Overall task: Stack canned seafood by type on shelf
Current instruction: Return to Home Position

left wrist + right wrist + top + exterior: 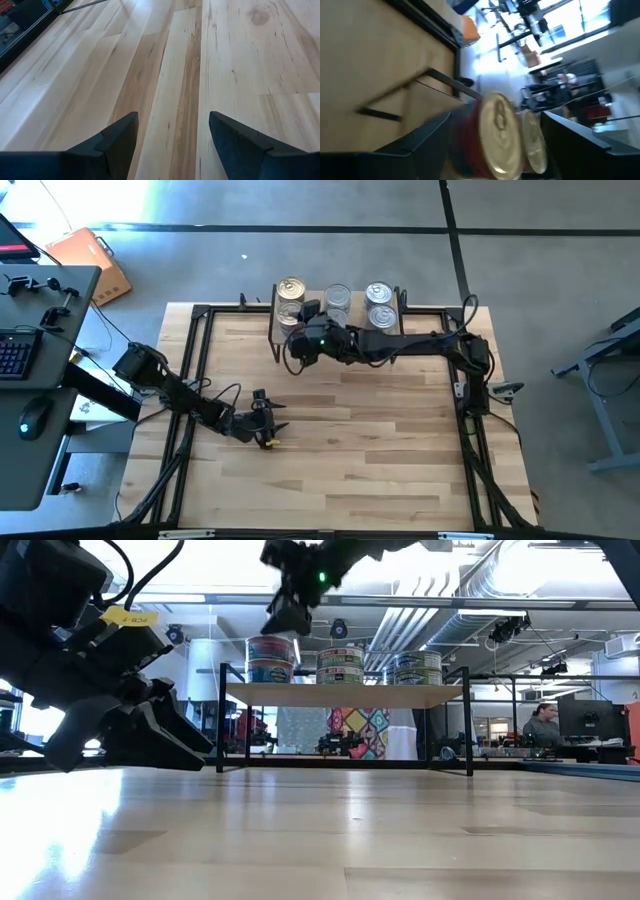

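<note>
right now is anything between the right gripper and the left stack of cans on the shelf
Nothing visible. The right gripper hangs open just above the gold-lidded left stack on the shelf, only air between. The left gripper hovers low over the table.

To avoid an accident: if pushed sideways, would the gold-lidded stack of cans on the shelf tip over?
Probably not: the stack looks low and wide. It would likely slide on the smooth shelf; the top can might shift off.
</note>
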`<state>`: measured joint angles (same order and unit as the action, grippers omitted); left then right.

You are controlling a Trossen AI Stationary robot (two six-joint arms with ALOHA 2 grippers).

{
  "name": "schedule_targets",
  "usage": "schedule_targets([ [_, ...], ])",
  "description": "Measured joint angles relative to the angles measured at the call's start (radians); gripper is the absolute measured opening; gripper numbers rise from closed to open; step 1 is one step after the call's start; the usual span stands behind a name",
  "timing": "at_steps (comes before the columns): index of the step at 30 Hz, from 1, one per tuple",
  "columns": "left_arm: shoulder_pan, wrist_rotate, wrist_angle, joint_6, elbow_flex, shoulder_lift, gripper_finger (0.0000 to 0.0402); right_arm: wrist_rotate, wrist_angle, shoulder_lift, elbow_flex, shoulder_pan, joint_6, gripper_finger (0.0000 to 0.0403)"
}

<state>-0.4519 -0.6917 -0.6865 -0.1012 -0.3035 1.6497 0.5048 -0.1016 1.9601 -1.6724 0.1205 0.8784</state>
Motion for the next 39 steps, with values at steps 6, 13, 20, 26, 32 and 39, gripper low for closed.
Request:
schedule_targets([
  [6,0.000,0.000,0.000,-0.009,0.000,0.000,0.0239,0.001,-0.275,-0.031,-0.046,-0.102,-0.145,0.0281],
  [13,0.000,0.000,-0.005,-0.037,0.000,0.000,0.0239,-0.074,-0.750,-0.146,-0.003,-0.189,-0.569,0.0230],
  [20,0.000,-0.001,-0.020,-0.028,0.000,0.000,0.0239,0.002,-0.747,-0.479,0.387,-0.280,-0.893,0.0162],
  [26,0.000,0.000,-0.038,-0.052,0.000,0.000,0.0239,-0.011,-0.620,-0.868,0.739,-0.367,-1.174,0.0118],
  [32,0.028,0.099,-0.165,-0.050,0.000,0.000,0.0239,-0.089,-0.453,-1.196,1.022,-0.435,-1.283,0.0100],
  [39,0.151,0.350,-0.253,0.000,-0.001,-0.062,0.0239,-0.172,-0.225,-1.455,1.254,-0.444,-1.281,0.0096],
])
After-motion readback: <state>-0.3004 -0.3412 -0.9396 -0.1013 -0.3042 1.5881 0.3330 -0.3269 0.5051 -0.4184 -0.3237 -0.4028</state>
